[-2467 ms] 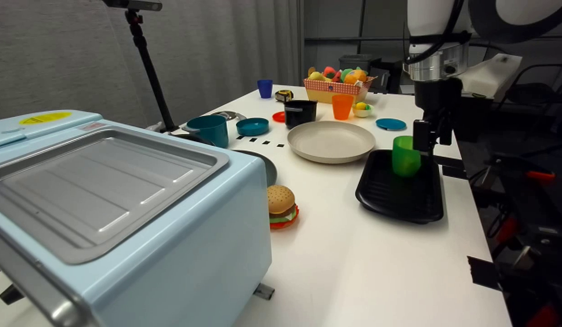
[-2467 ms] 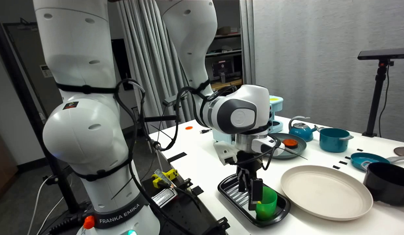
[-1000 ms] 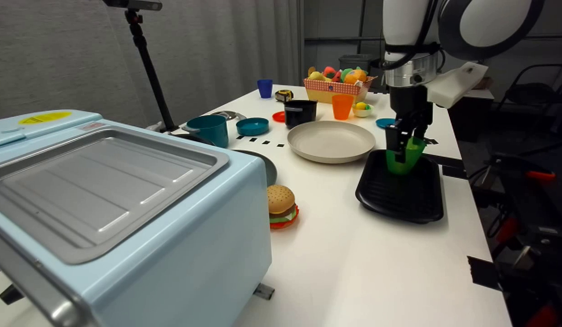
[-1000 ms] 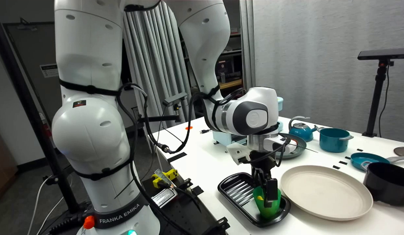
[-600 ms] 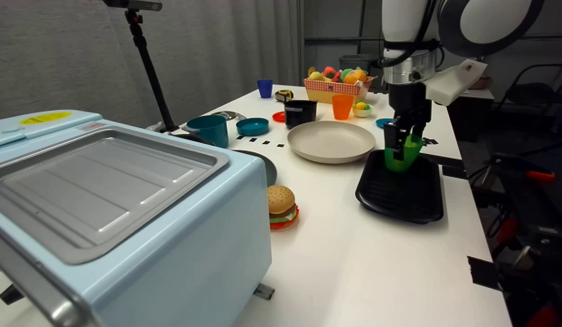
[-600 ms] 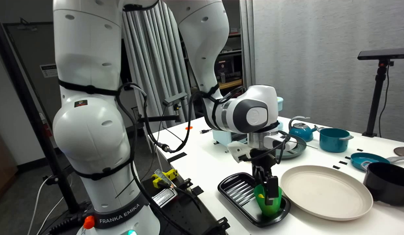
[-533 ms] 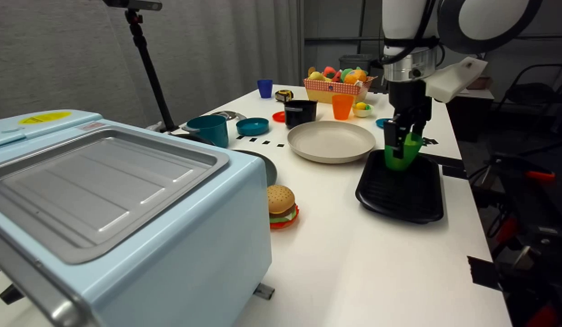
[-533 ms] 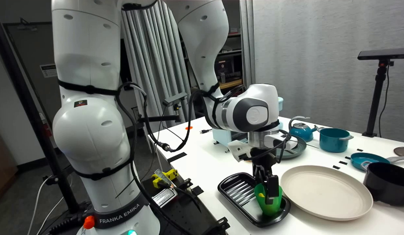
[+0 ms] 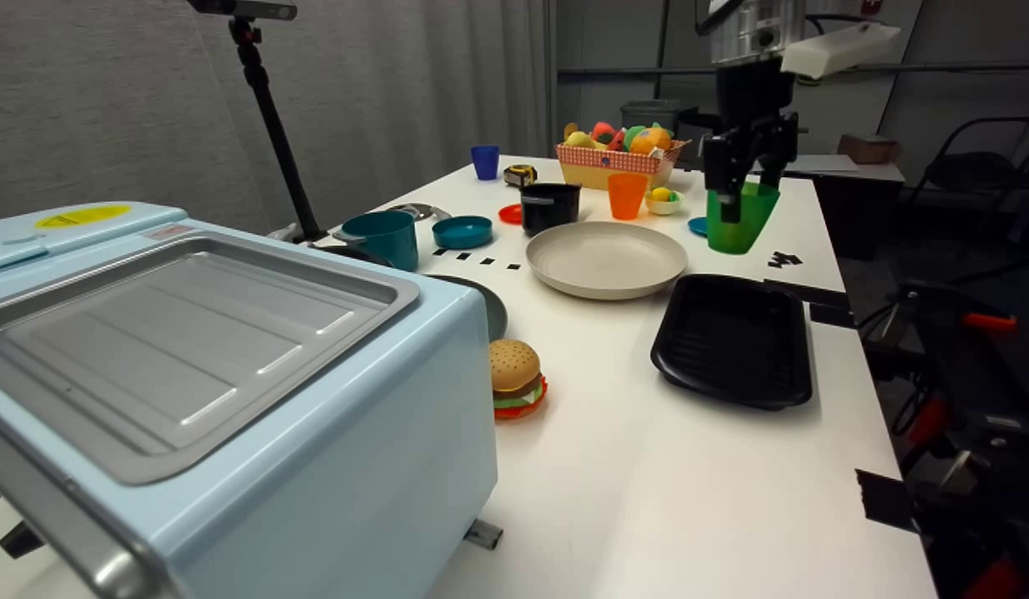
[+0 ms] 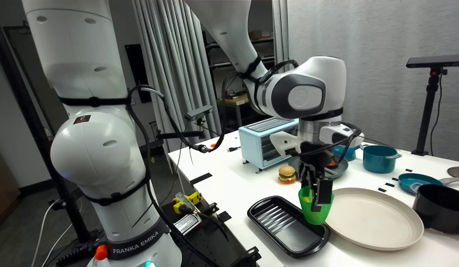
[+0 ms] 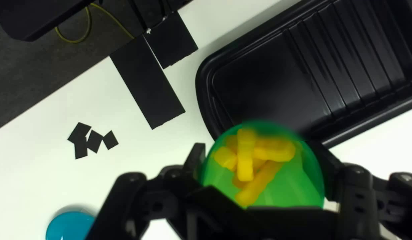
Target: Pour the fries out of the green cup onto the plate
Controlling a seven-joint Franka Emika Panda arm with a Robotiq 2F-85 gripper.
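Nearest, at lower centre of the wrist view, the gripper (image 11: 262, 163) clasps the green cup (image 11: 289, 186), now lifted off the black tray (image 11: 272, 83) (upper right); carrying and pouring presumably remain. The cup, bright and slightly tilted, faces mouth up, with short yellow fries (image 11: 245, 160) heaped inside. Farther off, at lower right of an exterior view, the plate (image 10: 374, 218) holds no visible fries.

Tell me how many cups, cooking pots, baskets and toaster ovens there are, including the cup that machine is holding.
Cups: 3 (green cup, orange cup, blue cup)
Cooking pots: 2 (teal pot, black pot)
Baskets: 1 (fruit basket)
Toaster ovens: 1 (pale blue oven)
Total: 7
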